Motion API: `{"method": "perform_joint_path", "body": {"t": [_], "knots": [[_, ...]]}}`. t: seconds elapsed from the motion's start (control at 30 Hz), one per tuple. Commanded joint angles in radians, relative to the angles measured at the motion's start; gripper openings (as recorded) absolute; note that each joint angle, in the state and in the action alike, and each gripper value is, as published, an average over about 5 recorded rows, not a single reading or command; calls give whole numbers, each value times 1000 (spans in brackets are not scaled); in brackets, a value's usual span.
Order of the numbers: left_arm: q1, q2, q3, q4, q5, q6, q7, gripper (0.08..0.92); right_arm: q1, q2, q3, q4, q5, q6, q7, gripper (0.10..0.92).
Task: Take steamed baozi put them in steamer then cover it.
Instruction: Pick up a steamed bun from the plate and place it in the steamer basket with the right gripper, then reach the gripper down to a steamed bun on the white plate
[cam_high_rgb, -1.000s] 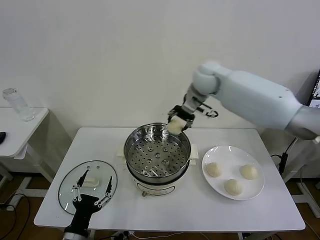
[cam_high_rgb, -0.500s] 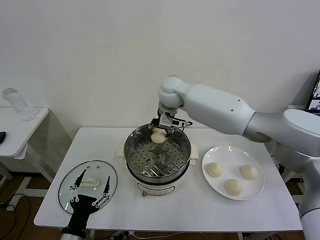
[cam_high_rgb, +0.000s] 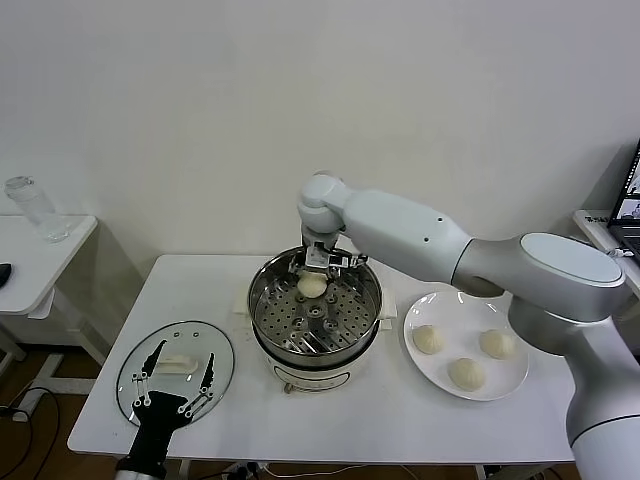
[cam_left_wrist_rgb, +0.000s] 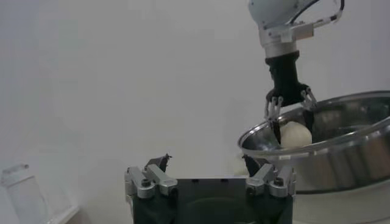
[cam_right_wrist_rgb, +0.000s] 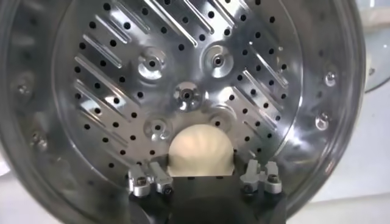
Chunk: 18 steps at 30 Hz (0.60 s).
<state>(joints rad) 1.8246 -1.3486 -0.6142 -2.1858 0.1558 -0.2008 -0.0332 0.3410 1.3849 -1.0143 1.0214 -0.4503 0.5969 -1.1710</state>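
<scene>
Right pincer (cam_high_rgb: 313, 268) spread, apparently released first baozi (cam_high_rgb: 312, 286) onto steamer (cam_high_rgb: 270, 300) tray; left pincer (cam_high_rgb: 172, 385) open, empty; three baozi (cam_high_rgb: 465, 373), cover (cam_high_rgb: 135, 372) left.

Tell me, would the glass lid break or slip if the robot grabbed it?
The glass lid probably is fragile: it looks like clear glass with a metal rim. Its smooth, flat surface seems slippery, so the cream handle is likely the safer grip.

- A plain white wall (cam_high_rgb: 200, 120) fills the upper half of the head view.
- A white rectangular table (cam_high_rgb: 400, 420) spans the lower middle.
- A second white side table (cam_high_rgb: 35, 260) sits at the left edge, bearing a clear glass jar (cam_high_rgb: 30, 208).
- Wooden floor (cam_high_rgb: 40, 380) shows at lower left.
</scene>
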Motion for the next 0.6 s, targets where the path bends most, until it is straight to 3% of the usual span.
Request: {"method": "perform_joint_path", "body": {"t": [0.03,0.23,0.37,0.5,0.6], "knots": [[6,-2,-1,-10,6,4,-1,823,-17,8,8,-20,-7,14,18,820],[8,-2,-6,-30,8,7,-1,823,48,-154,56,149,165,-78,-19,823],[4,1,-2,-29,9,10,0,823,137,-322,47,272,392,-269,-64,823],[2,3,9,-28,12,11,0,823,248,-472,-37,271,645,-479,-61,823],[3,5,16,-25,15,10,1,823,287,-555,-95,211,742,-573,-74,823]]}}
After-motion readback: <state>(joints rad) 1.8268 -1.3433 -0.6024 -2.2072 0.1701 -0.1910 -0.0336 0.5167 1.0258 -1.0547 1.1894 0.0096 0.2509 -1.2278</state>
